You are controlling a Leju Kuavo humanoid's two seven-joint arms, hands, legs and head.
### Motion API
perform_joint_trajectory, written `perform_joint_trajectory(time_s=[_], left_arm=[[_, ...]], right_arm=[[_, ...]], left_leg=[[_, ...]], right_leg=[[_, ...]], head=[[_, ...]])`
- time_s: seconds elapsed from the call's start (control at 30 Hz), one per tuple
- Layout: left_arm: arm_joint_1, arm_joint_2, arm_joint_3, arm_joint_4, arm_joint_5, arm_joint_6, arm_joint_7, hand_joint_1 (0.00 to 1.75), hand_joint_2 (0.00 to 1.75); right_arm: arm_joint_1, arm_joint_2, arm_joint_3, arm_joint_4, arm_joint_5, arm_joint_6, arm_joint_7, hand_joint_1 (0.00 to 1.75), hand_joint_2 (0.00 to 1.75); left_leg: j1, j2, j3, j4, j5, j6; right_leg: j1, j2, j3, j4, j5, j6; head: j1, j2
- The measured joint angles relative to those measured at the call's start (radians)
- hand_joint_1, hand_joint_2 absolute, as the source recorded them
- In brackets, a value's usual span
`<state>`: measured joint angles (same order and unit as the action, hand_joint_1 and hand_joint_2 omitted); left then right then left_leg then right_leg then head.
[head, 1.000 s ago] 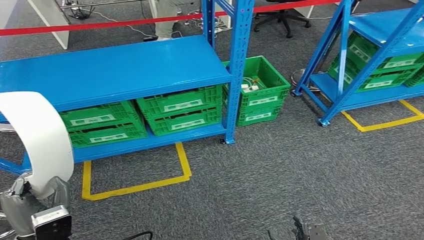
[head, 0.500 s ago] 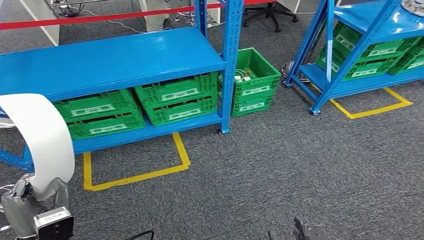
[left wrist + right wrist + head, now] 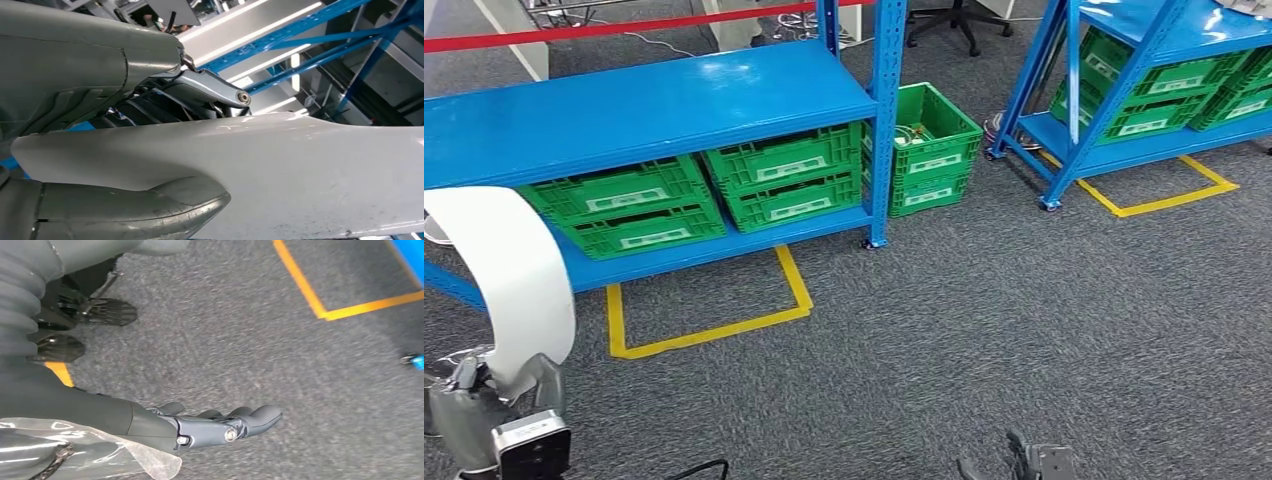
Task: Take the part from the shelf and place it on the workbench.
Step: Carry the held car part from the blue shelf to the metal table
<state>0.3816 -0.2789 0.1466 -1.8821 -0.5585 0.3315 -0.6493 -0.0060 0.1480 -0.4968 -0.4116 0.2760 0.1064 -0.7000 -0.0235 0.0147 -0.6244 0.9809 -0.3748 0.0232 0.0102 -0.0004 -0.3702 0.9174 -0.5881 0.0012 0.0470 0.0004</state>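
My left hand [image 3: 95, 125] had its fingers [image 3: 200, 90] clamped around the curved white part [image 3: 514, 280], in front of the blue shelf [image 3: 644, 110]. My right hand [image 3: 220, 427] hung empty, fingers spread. I judged walking jolts might work the smooth part loose.

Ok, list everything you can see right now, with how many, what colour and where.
Curved white sheet part: one, white, held in the left hand.
Metal shelf racks: two, blue, ahead and far right.
Plastic crates: several, green, on the lower shelves; two stacked beside the near rack's post.
Floor tape: yellow outlines on grey carpet.
Barrier tape: one, red, behind the rack.
Left hand: grips the part.
Right hand: hangs over the carpet, holding nothing.
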Motion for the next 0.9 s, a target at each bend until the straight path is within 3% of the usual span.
perform_joint_trajectory(time_s=[0.03, 0.07, 0.1, 0.17, 0.2, 0.23, 0.3, 0.37, 0.43, 0.5, 0.57, 0.6, 0.7, 0.73, 0.77, 0.8, 0.83, 0.87, 0.9], left_arm=[[-0.001, 0.0, 0.001, 0.0, 0.0, -0.002, 0.0, 1.75, 1.75], [-0.002, 0.0, 0.001, 0.001, -0.001, -0.004, 0.0, 1.75, 1.75], [-0.002, 0.0, 0.001, 0.002, -0.001, -0.005, 0.0, 1.75, 1.75], [-0.003, 0.0, 0.002, 0.004, -0.001, -0.008, 0.001, 1.75, 1.75], [-0.004, 0.001, 0.002, 0.006, -0.002, -0.009, 0.002, 1.75, 1.75], [-0.004, 0.001, 0.003, 0.008, -0.002, -0.01, 0.002, 1.75, 1.75], [-0.005, 0.002, 0.003, 0.012, -0.003, -0.013, 0.003, 1.75, 1.75], [-0.008, 0.002, 0.004, 0.015, -0.003, -0.014, 0.005, 1.75, 1.75], [-0.013, 0.002, 0.004, 0.017, -0.005, -0.015, 0.007, 1.75, 1.75], [-0.018, 0.002, 0.004, 0.019, -0.006, -0.016, 0.008, 1.75, 1.75], [-0.021, 0.003, 0.004, 0.023, -0.006, -0.017, 0.01, 1.75, 1.75], [-0.023, 0.003, 0.003, 0.025, -0.006, -0.018, 0.01, 1.75, 1.75], [-0.027, 0.003, 0.002, 0.031, -0.007, -0.019, 0.012, 1.75, 1.75], [-0.028, 0.003, 0.002, 0.034, -0.007, -0.02, 0.014, 1.75, 1.75], [-0.029, 0.004, 0.002, 0.037, -0.007, -0.021, 0.016, 1.75, 1.75], [-0.031, 0.004, 0.001, 0.039, -0.007, -0.023, 0.018, 1.75, 1.75], [-0.032, 0.005, 0.001, 0.042, -0.007, -0.025, 0.019, 1.75, 1.75], [-0.034, 0.005, 0.001, 0.044, -0.007, -0.026, 0.02, 1.75, 1.75], [-0.036, 0.006, 0.001, 0.046, -0.007, -0.028, 0.021, 1.75, 1.75]], right_arm=[[0.0, 0.001, 0.0, 0.0, -0.001, 0.001, 0.0, 0.0, 1.75], [0.001, 0.002, 0.0, 0.0, -0.002, 0.003, 0.0, 0.0, 1.75], [0.002, 0.002, 0.0, 0.0, -0.003, 0.005, 0.001, 0.0, 1.75], [0.002, 0.004, 0.0, -0.001, -0.003, 0.008, 0.001, 0.0, 1.75], [0.002, 0.004, 0.001, -0.001, -0.003, 0.009, 0.001, 0.0, 1.75], [0.002, 0.005, 0.001, -0.001, -0.004, 0.01, 0.001, 0.0, 1.75], [0.002, 0.005, 0.001, -0.001, -0.005, 0.01, 0.001, 0.0, 1.75], [0.002, 0.006, 0.001, -0.001, -0.006, 0.009, 0.001, 0.0, 1.75], [0.003, 0.007, 0.001, -0.001, -0.008, 0.009, 0.001, 0.0, 1.75], [0.002, 0.007, 0.001, -0.001, -0.011, 0.009, 0.001, 0.0, 1.75], [0.004, 0.007, 0.001, -0.001, -0.014, 0.008, 0.001, 0.0, 1.75], [0.006, 0.007, 0.001, -0.001, -0.015, 0.007, 0.001, 0.0, 1.75], [0.008, 0.007, 0.001, -0.001, -0.017, 0.004, 0.001, 0.0, 1.75], [0.007, 0.007, 0.001, -0.001, -0.018, 0.003, 0.001, 0.0, 1.75], [0.008, 0.007, 0.001, -0.001, -0.018, 0.002, 0.001, 0.0, 1.75], [0.008, 0.007, 0.001, -0.001, -0.019, 0.002, 0.001, 0.0, 1.75], [0.008, 0.007, 0.001, -0.001, -0.021, 0.002, 0.001, 0.0, 1.75], [0.008, 0.007, 0.001, -0.001, -0.021, 0.002, 0.001, 0.0, 1.75], [0.006, 0.008, 0.001, -0.001, -0.023, 0.002, 0.001, 0.0, 1.75]], left_leg=[[0.002, -0.001, -0.006, 0.0, 0.003, -0.005], [0.003, -0.003, -0.013, 0.008, -0.014, -0.011], [0.005, -0.006, -0.023, 0.033, -0.051, -0.018], [0.011, -0.009, -0.042, 0.136, -0.166, -0.031], [0.015, -0.009, -0.049, 0.204, -0.207, -0.036], [0.018, -0.009, -0.05, 0.261, -0.22, -0.04], [0.023, -0.009, -0.022, 0.299, -0.174, -0.044], [0.026, -0.011, 0.064, 0.203, -0.128, -0.044], [0.024, -0.014, 0.165, 0.05, -0.152, -0.036], [0.02, -0.015, 0.201, -0.022, -0.174, -0.025], [0.02, -0.011, 0.183, -0.027, -0.158, -0.011], [0.02, -0.008, 0.17, -0.028, -0.145, -0.003], [0.018, 0.003, 0.122, -0.028, -0.103, 0.011], [0.016, 0.009, 0.103, -0.027, -0.089, 0.011], [0.015, 0.015, 0.084, -0.025, -0.076, 0.01], [0.015, 0.023, 0.064, -0.022, -0.063, 0.008], [0.015, 0.03, 0.044, -0.018, -0.052, 0.005], [0.015, 0.037, 0.028, -0.012, -0.042, 0.0], [0.013, 0.043, 0.014, -0.004, -0.034, -0.006]], right_leg=[[0.0, -0.002, -0.01, 0.002, 0.009, -0.003], [-0.002, -0.004, -0.023, 0.003, 0.021, -0.008], [-0.004, -0.006, -0.04, 0.004, 0.035, -0.015], [-0.006, -0.009, -0.076, 0.01, 0.06, -0.024], [-0.006, -0.01, -0.093, 0.016, 0.072, -0.025], [-0.005, -0.011, -0.11, 0.023, 0.084, -0.025], [-0.006, -0.013, -0.153, 0.042, 0.106, -0.022], [-0.006, -0.013, -0.196, 0.063, 0.123, -0.016], [-0.005, -0.01, -0.223, 0.08, 0.138, -0.007], [-0.005, -0.01, -0.236, 0.086, 0.157, 0.005], [-0.009, -0.008, -0.248, 0.093, 0.154, 0.017], [-0.011, -0.006, -0.258, 0.11, 0.127, 0.022], [-0.014, -0.002, -0.302, 0.266, -0.019, 0.031], [-0.014, -0.002, -0.31, 0.327, -0.04, 0.034], [-0.015, -0.002, -0.307, 0.367, -0.034, 0.036], [-0.017, -0.003, -0.292, 0.377, -0.005, 0.038], [-0.02, -0.006, -0.26, 0.353, 0.032, 0.041], [-0.024, -0.019, -0.211, 0.295, 0.055, 0.044], [-0.026, -0.037, -0.147, 0.212, 0.055, 0.048]], head=[[0.0, 0.0], [0.001, 0.0], [-0.001, 0.0], [-0.004, 0.0], [-0.005, 0.0], [-0.005, 0.0], [-0.006, 0.0], [-0.006, 0.0], [-0.006, 0.0], [-0.005, 0.0], [-0.006, 0.0], [-0.004, 0.0], [0.0, 0.0], [0.0, 0.0], [0.0, 0.0], [0.0, 0.0], [-0.001, 0.0], [0.0, 0.0], [0.001, 0.0]])
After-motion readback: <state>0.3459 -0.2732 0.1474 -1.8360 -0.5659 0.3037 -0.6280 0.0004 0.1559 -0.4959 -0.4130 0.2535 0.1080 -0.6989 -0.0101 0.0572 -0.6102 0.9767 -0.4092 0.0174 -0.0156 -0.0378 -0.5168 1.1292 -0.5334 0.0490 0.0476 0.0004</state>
